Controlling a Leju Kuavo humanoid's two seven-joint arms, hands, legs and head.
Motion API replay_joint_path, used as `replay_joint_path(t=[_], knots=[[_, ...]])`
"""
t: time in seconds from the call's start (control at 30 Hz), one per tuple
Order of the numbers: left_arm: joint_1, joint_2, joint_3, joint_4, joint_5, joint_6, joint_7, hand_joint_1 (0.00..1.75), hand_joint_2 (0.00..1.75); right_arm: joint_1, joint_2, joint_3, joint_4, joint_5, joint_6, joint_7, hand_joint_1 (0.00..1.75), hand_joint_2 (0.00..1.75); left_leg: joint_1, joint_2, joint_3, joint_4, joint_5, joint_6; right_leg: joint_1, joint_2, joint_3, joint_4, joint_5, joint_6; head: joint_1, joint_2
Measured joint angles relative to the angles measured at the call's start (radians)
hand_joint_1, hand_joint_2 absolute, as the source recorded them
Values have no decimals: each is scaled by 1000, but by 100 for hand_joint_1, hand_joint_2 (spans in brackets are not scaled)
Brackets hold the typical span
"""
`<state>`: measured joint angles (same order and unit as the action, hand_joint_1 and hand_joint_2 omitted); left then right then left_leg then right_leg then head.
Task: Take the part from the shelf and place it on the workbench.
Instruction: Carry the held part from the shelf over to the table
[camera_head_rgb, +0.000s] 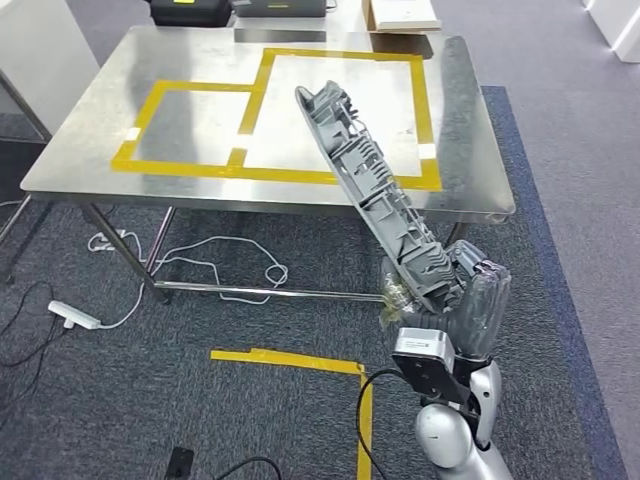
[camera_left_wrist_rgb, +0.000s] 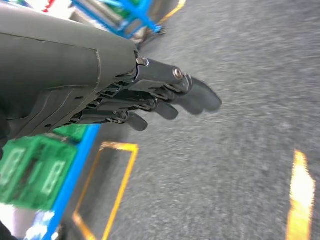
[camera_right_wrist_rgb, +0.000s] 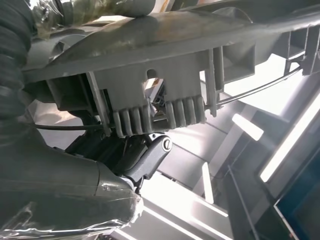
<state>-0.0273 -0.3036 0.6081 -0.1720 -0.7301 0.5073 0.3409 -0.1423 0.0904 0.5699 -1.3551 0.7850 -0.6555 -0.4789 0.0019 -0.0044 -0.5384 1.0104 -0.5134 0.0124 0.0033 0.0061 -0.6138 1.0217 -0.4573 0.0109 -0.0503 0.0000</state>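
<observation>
A long grey ribbed plastic part (camera_head_rgb: 370, 190) slants up from my right hand (camera_head_rgb: 460, 295), which grips its lower end in front of the workbench. The part's upper end hangs over the steel workbench (camera_head_rgb: 90, 150), above the larger yellow-taped rectangle (camera_head_rgb: 343, 110). In the right wrist view the same part (camera_right_wrist_rgb: 170, 75) runs across the picture with my right hand (camera_right_wrist_rgb: 124, 155) wrapped under it. My left hand (camera_left_wrist_rgb: 166, 97) hangs over grey carpet with its fingers stretched out and nothing in them.
Yellow tape marks two rectangles on the bench top. Cables and a white power strip (camera_head_rgb: 74, 316) lie on the carpet under the bench. Yellow floor tape (camera_head_rgb: 302, 362) runs in front of me. Blue shelf rails and green bins (camera_left_wrist_rgb: 34, 170) stand near my left hand.
</observation>
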Motion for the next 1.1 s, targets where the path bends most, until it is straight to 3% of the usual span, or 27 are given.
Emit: replay_joint_path(t=[0.1, 0.13, 0.2, 0.23, 0.27, 0.3, 0.33, 0.4, 0.47, 0.5, 0.57, 0.63, 0.73, 0.77, 0.8, 0.83, 0.9, 0.93, 0.97, 1.0, 1.1], knots=[[-1, 1, 30, 0, 23, 39, -15, 0, 175, 6, 0, -7, -8, 3, -2, 5, 175, 175, 1, 2, -5, 28, -24, -16, -9, 1, 19, -16, -8, -13, -6, 0], [-2, 1, 40, 0, 29, 52, -20, 0, 175, 6, 0, -9, -11, 4, -3, 7, 175, 175, 3, 2, -27, 72, -45, -22, -12, 1, 28, -21, -11, -17, -9, 0], [-2, 1, 58, 0, 36, 84, -32, 0, 175, 9, 0, -12, -14, 11, -6, 8, 175, 175, 8, 2, -102, 204, -92, -30, -13, 1, 39, -22, -19, -22, -13, 0], [-1, 0, 64, 0, 39, 105, -44, 0, 175, 17, 0, -13, -17, 16, -8, 9, 175, 175, 10, 2, -139, 260, -103, -33, -13, 2, 45, -22, -25, -22, -13, 0], [-1, 1, 68, 0, 43, 118, -75, 0, 175, 28, 0, -15, -24, 24, -10, 10, 175, 175, 11, 2, -163, 286, -94, -35, -13, 3, 53, -22, -31, -21, -14, 0], [-2, 3, 68, 0, 47, 111, -130, 0, 175, 42, 0, -14, -34, 34, -11, 14, 175, 175, 12, 2, -171, 277, -66, -36, -14, 3, 62, -22, -38, -19, -14, 0], [-5, 8, 65, -1, 50, 69, -221, 0, 175, 54, 0, -11, -46, 50, -13, 25, 175, 175, 13, 2, -161, 232, -20, -37, -14, 4, 72, -21, -46, -16, -14, 0], [-18, 24, 51, -2, 48, -104, -488, 0, 175, 68, 0, 2, -70, 95, -18, 60, 175, 175, 15, 2, -119, 110, 61, -36, -14, 2, 87, -20, -63, -6, -13, 0], [-36, 41, 35, -3, 41, -259, -730, 0, 175, 80, 1, 14, -96, 134, -26, 93, 175, 175, 13, 2, -86, 35, 70, -26, -10, 2, 94, -20, -75, 6, -12, 0], [-42, 49, 29, -3, 38, -297, -792, 0, 175, 89, 1, 16, -110, 146, -29, 103, 175, 175, 11, 2, -79, 25, 56, -18, -8, 2, 97, -20, -77, 12, -11, 0], [-43, 67, 19, -3, 32, -336, -829, 0, 175, 109, 0, 18, -135, 162, -32, 113, 175, 175, 12, 2, -67, 16, 45, -2, -10, 2, 102, -16, -80, 22, -7, 0], [-37, 88, 13, -4, 24, -360, -820, 0, 175, 127, 0, 16, -159, 174, -33, 115, 175, 175, 14, 3, -51, 14, 36, 12, -12, 0, 73, 40, -102, 29, -4, 0], [-30, 121, 10, -5, 19, -384, -819, 0, 175, 145, -2, 8, -185, 185, -35, 113, 175, 175, 9, 2, -36, 13, 18, 21, -12, -1, -52, 231, -164, 32, -2, 0], [-27, 130, 10, -5, 18, -390, -819, 0, 175, 149, -2, 5, -189, 187, -35, 112, 175, 175, 7, 0, -28, 13, 11, 22, -12, -1, -87, 270, -169, 30, -2, 0], [-24, 137, 10, -5, 17, -394, -819, 0, 175, 153, -2, 1, -192, 189, -35, 113, 175, 175, 4, -1, -17, 14, 3, 23, -10, -1, -106, 274, -154, 25, -1, 0], [-21, 142, 9, -5, 15, -398, -820, 0, 175, 155, -2, -2, -194, 191, -35, 114, 175, 175, 0, -2, -3, 13, -6, 23, -7, -1, -105, 239, -118, 18, -1, 0], [-19, 149, 9, -5, 12, -400, -820, 0, 175, 156, -2, -6, -201, 194, -35, 115, 175, 175, -4, -3, 23, 12, -26, 22, 4, -2, -74, 118, -28, -5, -3, 0], [-20, 150, 8, -5, 10, -401, -820, 0, 175, 154, -2, -7, -204, 196, -35, 115, 175, 175, -5, -3, 32, 10, -34, 18, 9, -3, -59, 64, -6, -16, -5, 0], [-20, 152, 8, -5, 8, -401, -820, 0, 175, 152, -2, -7, -208, 197, -35, 116, 175, 175, -5, -2, 37, 6, -41, 14, 14, -4, -46, 32, 6, -23, -6, 0], [-21, 153, 7, -5, 7, -401, -819, 0, 175, 149, -2, -8, -211, 199, -34, 117, 175, 175, -4, -1, 42, 4, -42, 8, 17, -4, -40, 18, 0, -27, -8, 0], [-23, 159, 4, -6, 2, -402, -819, 0, 175, 145, -2, -9, -219, 202, -34, 124, 175, 175, -3, 1, 53, 24, -35, -8, 11, -2, 5, -18, 3, -35, -9, 0]])
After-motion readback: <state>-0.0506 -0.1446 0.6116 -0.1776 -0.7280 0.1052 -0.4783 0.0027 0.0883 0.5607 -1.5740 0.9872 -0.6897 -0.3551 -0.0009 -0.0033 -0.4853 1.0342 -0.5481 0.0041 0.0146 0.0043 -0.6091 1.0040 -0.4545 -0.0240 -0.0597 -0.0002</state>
